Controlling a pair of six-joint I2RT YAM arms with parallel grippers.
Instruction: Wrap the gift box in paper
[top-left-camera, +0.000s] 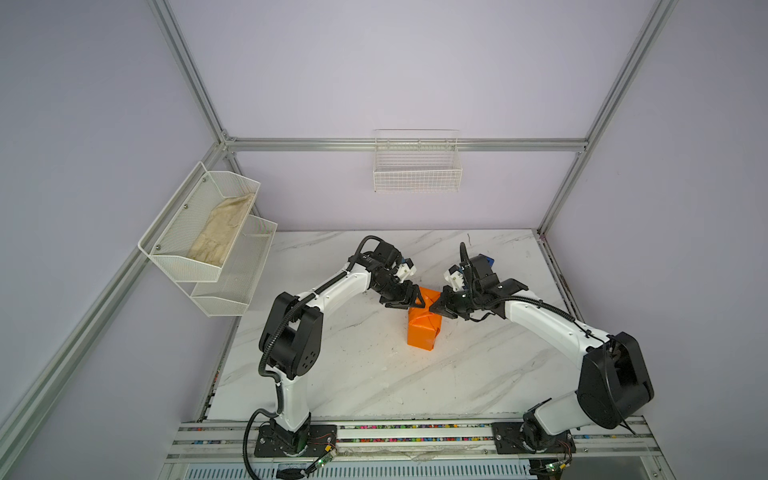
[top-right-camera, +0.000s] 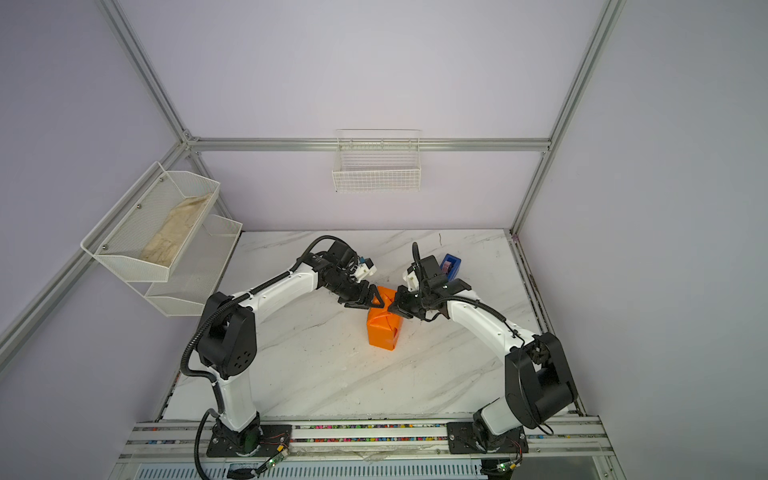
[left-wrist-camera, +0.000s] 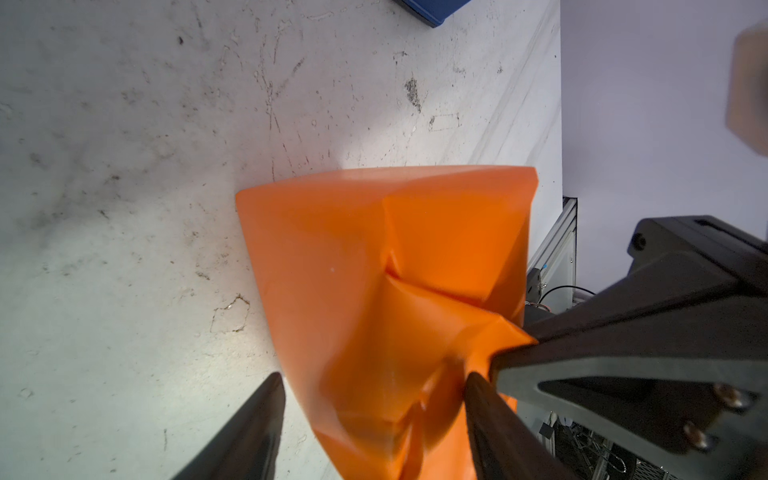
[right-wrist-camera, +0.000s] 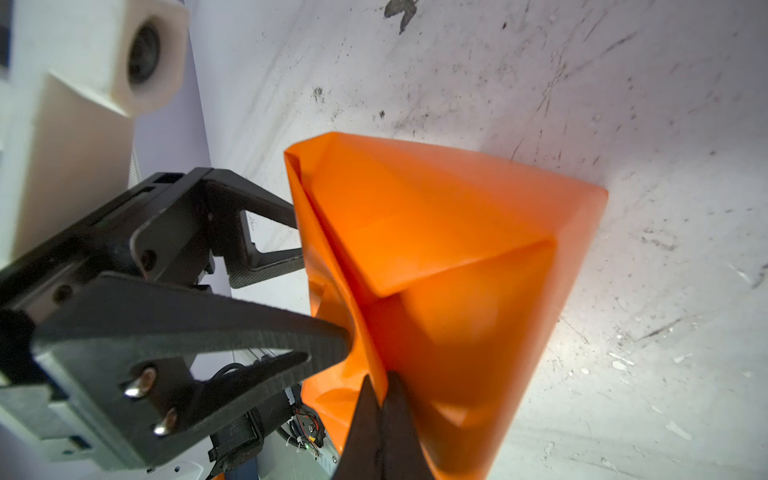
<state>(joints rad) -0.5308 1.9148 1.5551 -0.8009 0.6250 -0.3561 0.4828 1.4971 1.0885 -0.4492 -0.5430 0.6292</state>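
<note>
The orange paper (top-left-camera: 422, 328) (top-right-camera: 382, 328) is folded round an upright package at the middle of the table; the gift box is hidden inside it. My left gripper (top-left-camera: 415, 301) (left-wrist-camera: 374, 378) is open and straddles the package's top end. One finger touches the paper (left-wrist-camera: 374, 270) and the other stands apart from it. My right gripper (top-left-camera: 434, 307) (right-wrist-camera: 380, 382) comes from the opposite side and is shut on a creased fold of the paper (right-wrist-camera: 457, 249) at the same top end. The two grippers' tips nearly meet there.
A blue tape dispenser (top-right-camera: 451, 266) (left-wrist-camera: 436, 10) stands behind the right arm's wrist. A white wire basket (top-left-camera: 417, 174) hangs on the back wall. Mesh shelves (top-left-camera: 232, 286) on the left wall hold a beige cloth (top-left-camera: 220, 232). The marble table (top-left-camera: 353, 374) is scuffed.
</note>
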